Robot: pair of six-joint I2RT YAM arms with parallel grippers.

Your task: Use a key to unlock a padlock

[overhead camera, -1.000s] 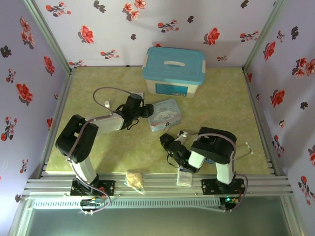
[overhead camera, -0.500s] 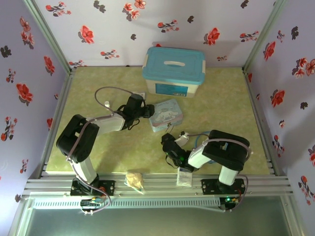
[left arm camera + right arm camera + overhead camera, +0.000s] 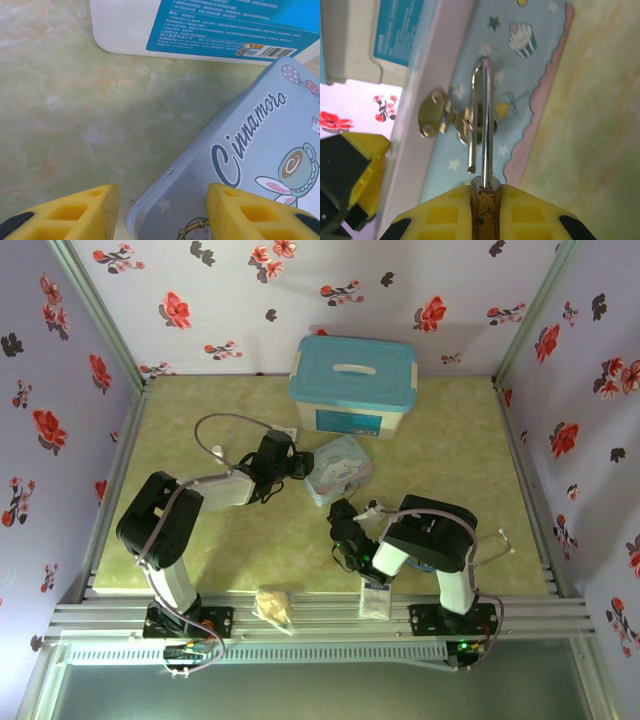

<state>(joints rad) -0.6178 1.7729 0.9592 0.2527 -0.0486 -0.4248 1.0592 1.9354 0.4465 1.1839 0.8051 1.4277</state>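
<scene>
The padlock (image 3: 487, 215) has its brass body clamped between my right gripper's (image 3: 486, 189) yellow fingers. Its silver shackle (image 3: 485, 100) stands open, one leg free, and passes through the metal hasp (image 3: 436, 120) on the pastel cartoon tin (image 3: 520, 75). In the top view the right gripper (image 3: 345, 527) sits at the tin's (image 3: 342, 468) near edge. My left gripper (image 3: 298, 465) is at the tin's left end. In the left wrist view its jaws (image 3: 162, 210) stand open astride the tin's corner (image 3: 260, 150), the left finger clear of it. The key is out of view.
A white storage box with a blue lid (image 3: 353, 385) stands just behind the tin. A small white bottle (image 3: 217, 452) lies behind the left forearm. A crumpled bag (image 3: 275, 605) and a small packet (image 3: 375, 600) lie at the near edge.
The right arm's elbow swung out and back while its gripper crept slightly toward the tin with the padlock. The left gripper's jaws narrowed a little around the tin's corner.
</scene>
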